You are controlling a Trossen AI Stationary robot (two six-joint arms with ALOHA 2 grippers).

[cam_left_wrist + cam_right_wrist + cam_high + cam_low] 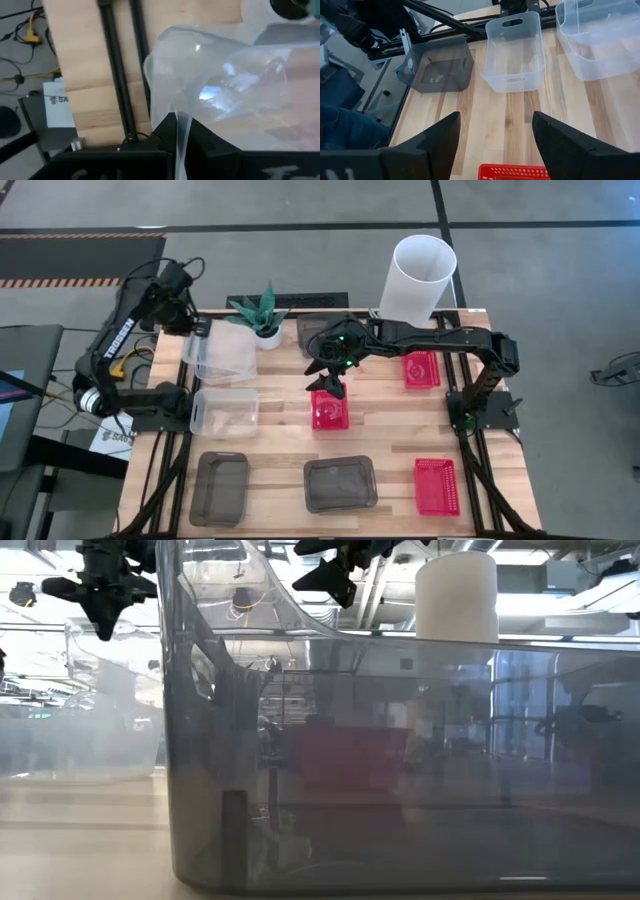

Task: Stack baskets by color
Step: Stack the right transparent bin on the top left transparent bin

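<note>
Wooden table point(380, 442) with 3 red baskets point(330, 411), 3 grey point(340, 484), 2 clear point(224, 412), a plant pot point(267, 336).

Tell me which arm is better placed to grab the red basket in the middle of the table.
Right. The right gripper hangs open high above the middle red basket, while the left gripper is shut on a clear basket at the far left.

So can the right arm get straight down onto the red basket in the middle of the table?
Probably yes. The right gripper hangs open high above the middle red basket, and the right wrist view shows the basket's rim between the fingers with bare wood around it, nothing blocking.
</note>
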